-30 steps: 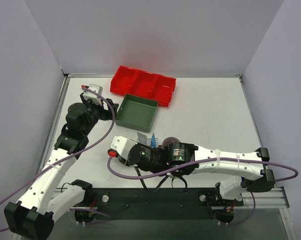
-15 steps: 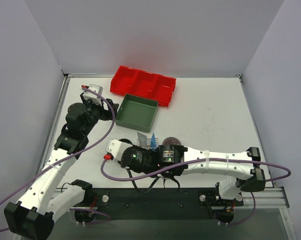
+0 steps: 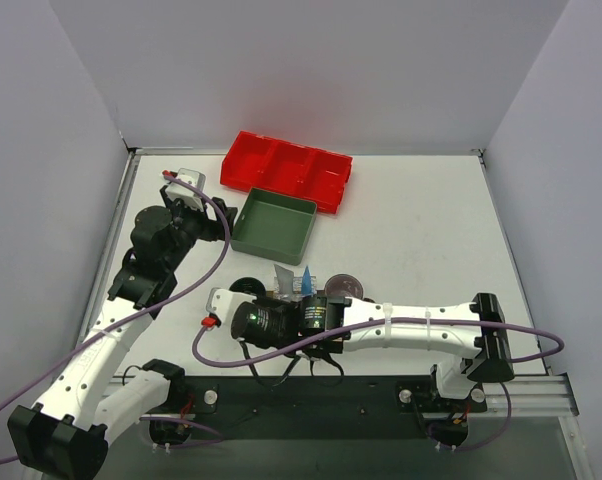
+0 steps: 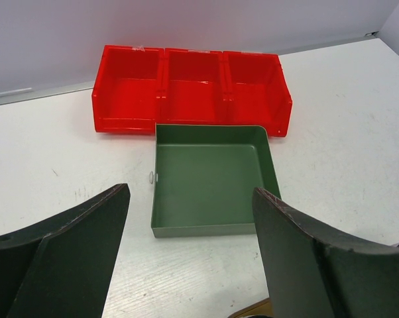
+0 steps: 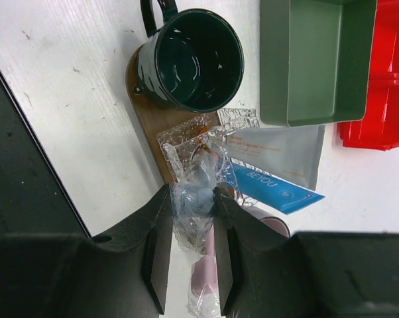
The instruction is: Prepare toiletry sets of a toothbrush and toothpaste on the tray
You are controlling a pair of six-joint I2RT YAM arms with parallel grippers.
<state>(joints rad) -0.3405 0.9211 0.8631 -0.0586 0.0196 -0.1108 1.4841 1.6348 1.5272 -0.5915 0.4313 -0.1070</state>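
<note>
A: Two sets laid yet?
B: None judged finished. A wrapped pink-and-white toothbrush [image 5: 205,273] is pinched by the right gripper [image 5: 193,199] at the brown wooden oval tray's [image 5: 148,119] end; white tube [image 5: 279,151], blue tube [image 5: 272,189] beside. The left gripper [image 4: 189,192] is spread.

Right end effector [image 5: 191,200] pinching wrapped toothbrush [image 5: 203,275], green mug [image 5: 189,59] on tray [image 5: 148,114], white tube [image 5: 279,151], blue tube [image 5: 276,192]

White table [image 3: 421,230]: red bin [image 3: 287,170], green box [image 3: 274,227], tray [image 5: 148,119].
</note>
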